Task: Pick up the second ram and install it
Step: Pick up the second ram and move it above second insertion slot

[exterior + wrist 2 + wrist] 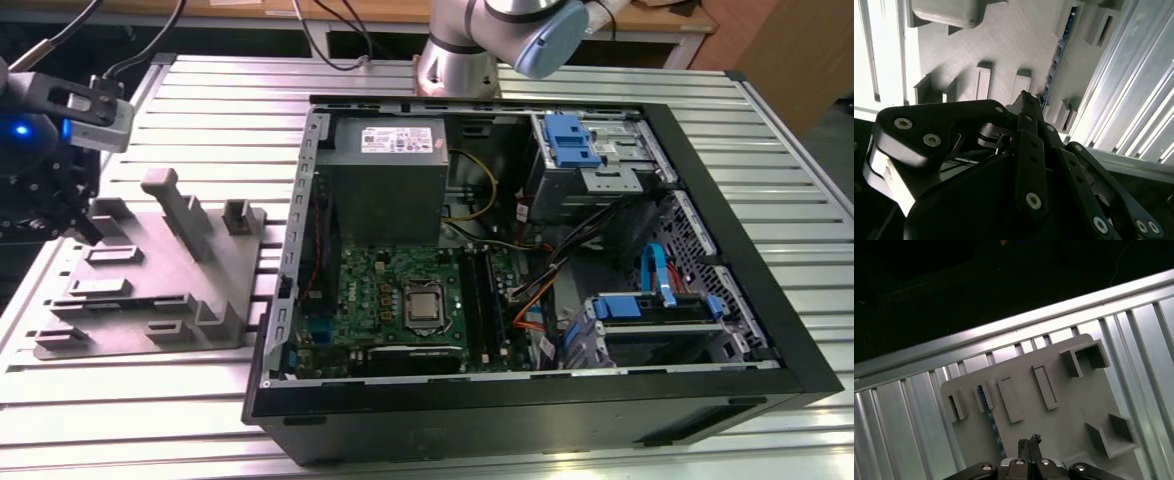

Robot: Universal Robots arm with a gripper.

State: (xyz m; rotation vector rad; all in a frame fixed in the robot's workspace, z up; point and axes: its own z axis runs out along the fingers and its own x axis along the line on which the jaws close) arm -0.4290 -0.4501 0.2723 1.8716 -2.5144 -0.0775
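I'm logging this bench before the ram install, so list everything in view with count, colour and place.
Slim rectangular ram strip: one, dark blue-green, in a holder tray slot.
Plastic holder tray: one, grey, on the table, exterior view's left.
Open metal computer case: one, black, mid-table.
Motherboard: one, green, inside the case.
Power supply box: one, grey, inside the case.
Plastic drive brackets: two, blue, inside the case.
Slatted metal table: one, silver, under everything.
Robot arm: one, silver-grey, beyond the case.
Gripper: one, black, over the tray.
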